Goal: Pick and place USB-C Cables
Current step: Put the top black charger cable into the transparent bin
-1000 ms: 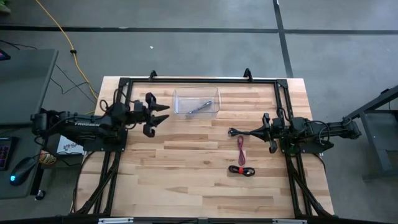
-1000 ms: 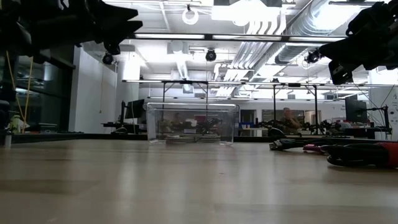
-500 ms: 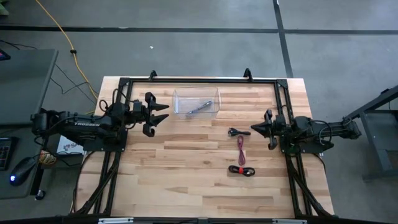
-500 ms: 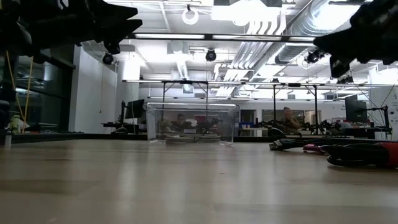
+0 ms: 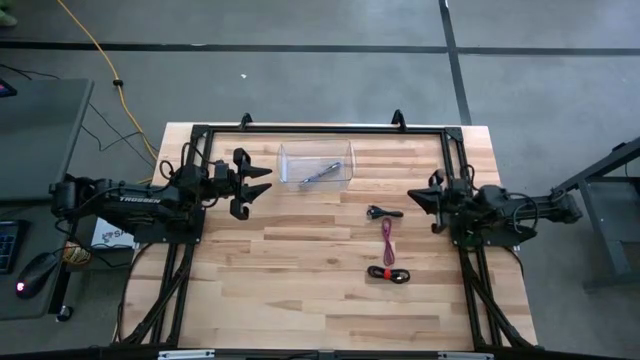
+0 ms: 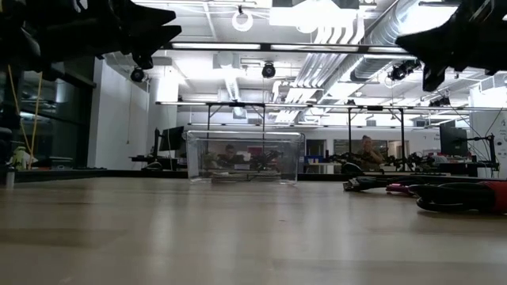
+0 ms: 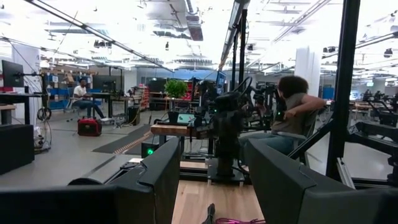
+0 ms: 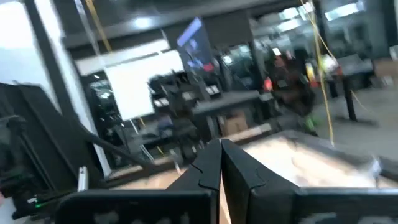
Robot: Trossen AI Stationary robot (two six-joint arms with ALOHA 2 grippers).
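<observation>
While both arms hang above the table, here's the rundown:

Grey cable [image 5: 321,172]: lying in the clear plastic box [image 5: 315,163] near the table's far edge, long axis slanted, one end toward the far right corner of the box.

Pink cable [image 5: 387,236]: flat on the wood table [image 5: 300,290], right half, stretched out along the near-far line, just in front of the right gripper [image 5: 412,203].

Red and black cable [image 5: 388,273]: coiled bundle just nearer than the pink one, long axis running left-right.

Black plug end [image 5: 383,211]: sits at the pink cable's far tip, pointing left-right.

Right gripper: raised, fingers pressed together, holding nothing; its wrist view shows the two tips [image 8: 217,163] meeting.

Left gripper [image 5: 262,182]: left of the box, fingers [image 7: 158,180] partly open, empty.

Writing: white letters on the left arm, reading "TROSSEN".

Low view only: box seen side-on [image 6: 245,157], cables at the far right edge [image 6: 455,192].

Left wrist view: a seated person [image 7: 292,118] beyond the table.
</observation>
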